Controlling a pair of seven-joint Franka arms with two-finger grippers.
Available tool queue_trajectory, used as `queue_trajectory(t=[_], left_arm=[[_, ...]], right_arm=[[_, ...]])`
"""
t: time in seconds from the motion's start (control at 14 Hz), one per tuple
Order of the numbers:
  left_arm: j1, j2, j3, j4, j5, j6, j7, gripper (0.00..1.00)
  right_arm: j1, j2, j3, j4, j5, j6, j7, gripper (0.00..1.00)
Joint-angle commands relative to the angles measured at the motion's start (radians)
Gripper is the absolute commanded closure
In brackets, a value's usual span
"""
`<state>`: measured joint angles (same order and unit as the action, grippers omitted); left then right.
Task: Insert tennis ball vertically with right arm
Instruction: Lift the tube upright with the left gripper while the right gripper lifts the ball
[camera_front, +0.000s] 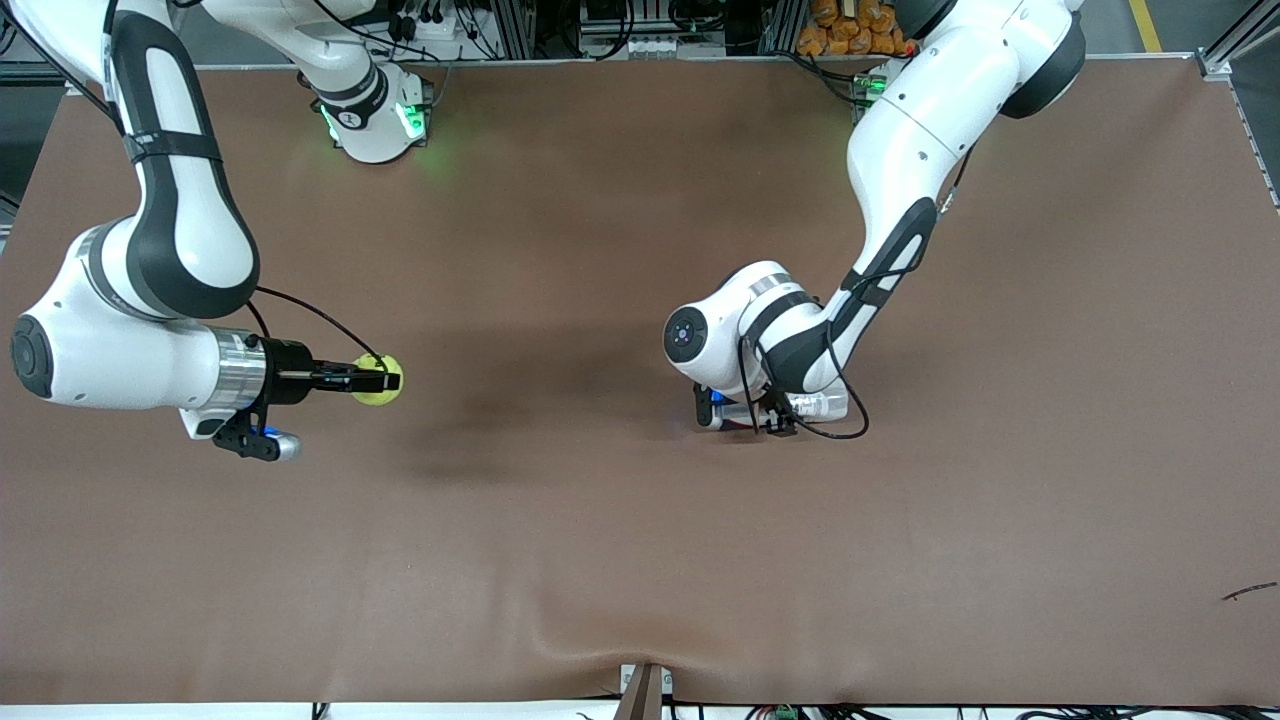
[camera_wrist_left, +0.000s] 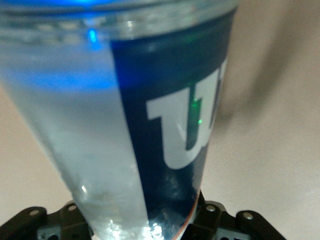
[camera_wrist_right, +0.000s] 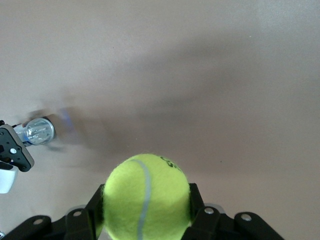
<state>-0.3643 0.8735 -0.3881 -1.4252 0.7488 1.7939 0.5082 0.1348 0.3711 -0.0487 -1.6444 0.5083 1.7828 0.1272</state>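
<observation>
Two arms are reaching over a wide brown worktop (camera_front: 600, 560), whose cloth-like covering is puckering into a soft fold at the edge nearest the front camera. Toward the right arm's end, the right arm (camera_front: 150, 250) is bending down from its base, and the right tool (camera_front: 372, 379) is pinching a yellow-green tennis ball (camera_front: 380, 380) between its black fingers, holding it over bare covering; the right wrist view is showing the ball (camera_wrist_right: 146, 197) sitting squeezed between the pads. Nearer the middle, the left arm (camera_front: 900, 170) is stooping low, and the left tool (camera_front: 760, 412) is lying close against a clear plastic tube (camera_front: 815, 405) that is resting on its side on the worktop; the left wrist view is showing the tube (camera_wrist_left: 125, 125), with its dark blue label, filling the space between the fingers, though I cannot tell whether they are gripping it. Along the top edge, cables, metal framing and some orange objects (camera_front: 845, 25) are crowding the room's fringe.
</observation>
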Motion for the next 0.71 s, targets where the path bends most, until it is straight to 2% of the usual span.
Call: queue_trajectory(t=[0.0, 0.29, 0.64], left_arm=[[-0.016, 0.001, -0.011, 0.040, -0.012, 0.007, -0.013, 0.33], [-0.015, -0.013, -0.077, 0.092, -0.012, 0.028, -0.048, 0.35], [-0.016, -0.033, -0.098, 0.097, -0.011, 0.335, -0.242, 0.35]], right_arm=[[-0.015, -0.006, -0.005, -0.003, 0.013, -0.013, -0.008, 0.80], [-0.032, -0.001, -0.007, -0.006, 0.012, -0.009, -0.070, 0.80], [-0.044, 0.006, -0.007, -0.009, 0.010, -0.008, -0.106, 0.80]])
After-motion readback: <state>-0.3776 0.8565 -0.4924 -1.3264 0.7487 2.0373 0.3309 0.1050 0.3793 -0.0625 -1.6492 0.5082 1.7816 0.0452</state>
